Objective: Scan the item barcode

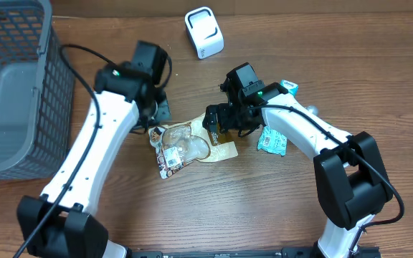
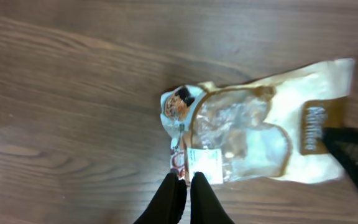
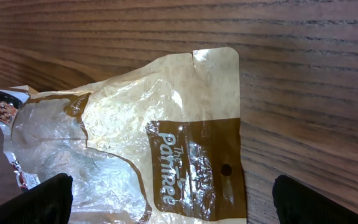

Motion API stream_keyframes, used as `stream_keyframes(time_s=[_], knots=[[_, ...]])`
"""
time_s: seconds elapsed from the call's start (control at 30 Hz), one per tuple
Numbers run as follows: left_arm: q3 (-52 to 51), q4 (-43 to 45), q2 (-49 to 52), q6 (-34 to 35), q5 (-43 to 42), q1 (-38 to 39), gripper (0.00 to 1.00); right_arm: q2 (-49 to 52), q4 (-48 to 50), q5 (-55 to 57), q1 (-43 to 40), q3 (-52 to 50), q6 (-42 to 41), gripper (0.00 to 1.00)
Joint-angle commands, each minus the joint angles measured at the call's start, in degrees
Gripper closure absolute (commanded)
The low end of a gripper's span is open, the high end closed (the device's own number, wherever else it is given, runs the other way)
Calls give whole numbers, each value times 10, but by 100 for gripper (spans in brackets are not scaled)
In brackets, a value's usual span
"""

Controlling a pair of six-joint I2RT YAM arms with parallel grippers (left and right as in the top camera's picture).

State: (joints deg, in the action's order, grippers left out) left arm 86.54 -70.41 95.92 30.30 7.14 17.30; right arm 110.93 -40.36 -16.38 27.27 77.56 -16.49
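Closest to the lens, the left gripper [image 2: 182,190] has its fingers pressed together, tips well above the edge of the Pantree snack pouch [image 2: 253,134] beside its white sticker [image 2: 204,163], and they pinch no film. The pouch lies flat on the table [image 1: 350,50], with the white scanner [image 1: 203,32] well beyond it and the right gripper [image 3: 173,180] spread wide over the brown header end. Pickup looks to be the step in hand, so next the left jaws must drop, clamp and carry the code to the scanner.
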Motion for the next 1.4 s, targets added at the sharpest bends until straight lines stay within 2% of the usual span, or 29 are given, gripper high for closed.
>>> stream_keyframes(time_s=[0.0, 0.23, 0.4, 0.97, 1.37], knots=[[-89, 42, 18, 27, 14, -7, 96, -4, 7, -17, 0, -3, 3, 0], [-169, 123, 19, -2, -59, -22, 96, -4, 11, -18, 1, -4, 3, 0], [-183, 153, 23, -5, -59, -23, 96, -4, 10, -18, 1, -4, 3, 0], [-183, 167, 131, -7, -65, -23, 96, -4, 9, -18, 1, -3, 3, 0], [-183, 172, 143, -7, -65, -23, 96, -4, 23, -56, 1, -3, 5, 0]])
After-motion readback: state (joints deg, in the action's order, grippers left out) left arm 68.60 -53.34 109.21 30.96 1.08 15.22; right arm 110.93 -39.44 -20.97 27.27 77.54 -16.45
